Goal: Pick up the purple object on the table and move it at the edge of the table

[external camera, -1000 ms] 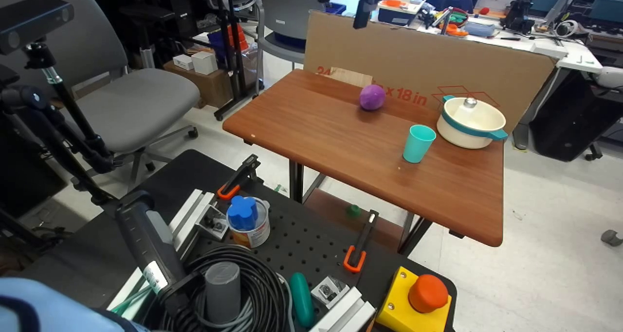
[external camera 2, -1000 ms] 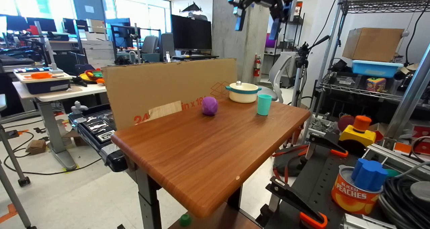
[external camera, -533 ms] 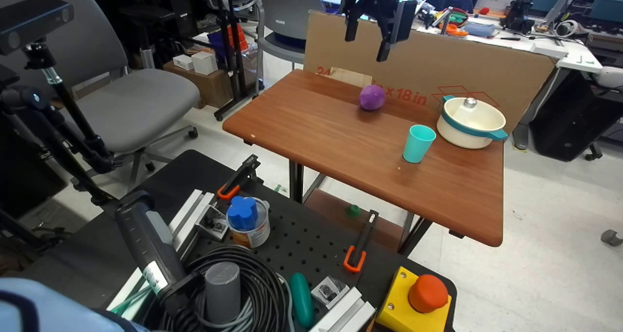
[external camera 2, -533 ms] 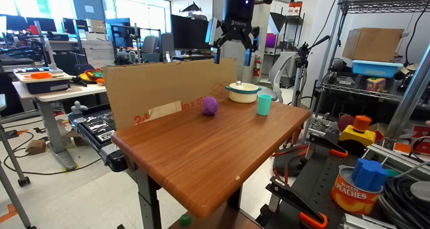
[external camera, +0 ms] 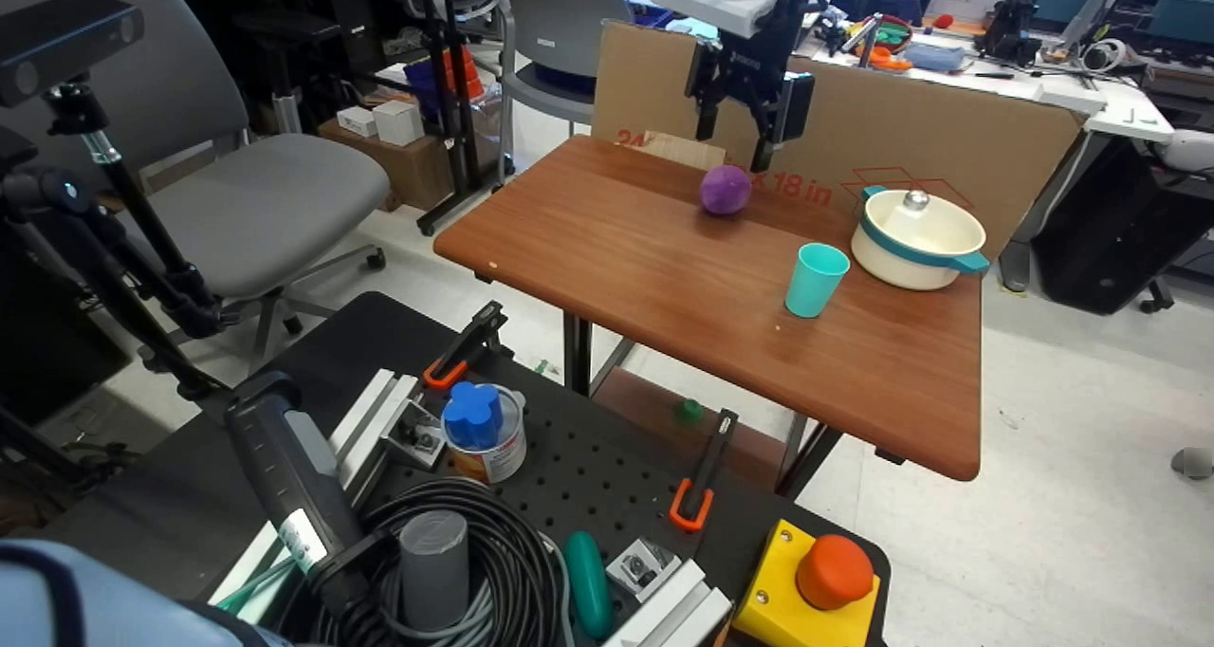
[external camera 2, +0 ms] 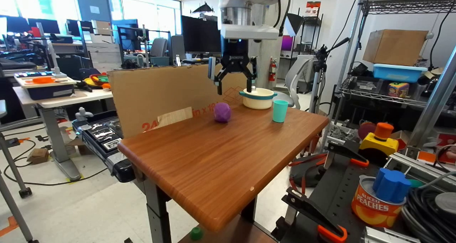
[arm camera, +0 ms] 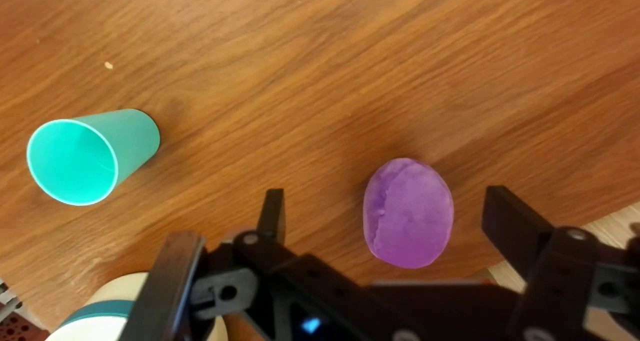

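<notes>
While the fingers (arm camera: 517, 228) gape wide and empty, I judge the purple ball (external camera: 726, 190), left of the teal cup (external camera: 816, 282) on the far side of the table (external camera: 607, 234) in both exterior views, light and soft, best squeezed gently across its middle.

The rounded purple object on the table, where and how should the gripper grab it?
Probably from above, gripping the rounded purple object at mid-height by its left and right sides in the wrist view: it looks narrower that way, and the open gripper looks wide enough. The cardboard panel behind it would likely hinder coming from that side.
</notes>
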